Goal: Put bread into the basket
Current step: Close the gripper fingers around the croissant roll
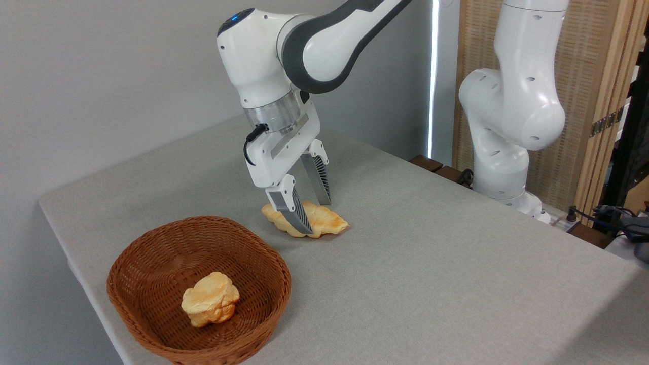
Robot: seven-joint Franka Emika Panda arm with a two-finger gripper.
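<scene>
bread (324,221) on counter (456,263), frame centre | my pincer (313,213) spread wide, one finger either side, ready to close | basket (127,274) lower left, bun (210,298) inside

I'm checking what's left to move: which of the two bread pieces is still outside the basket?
The long twisted bread, lying on the table between the open claw's fingers. The small round bun already sits inside the basket.

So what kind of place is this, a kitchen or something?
More likely a robot lab or test room than a kitchen: a white robot arm is mounted beside a plain cloth-covered table holding only a basket and bread.
</scene>
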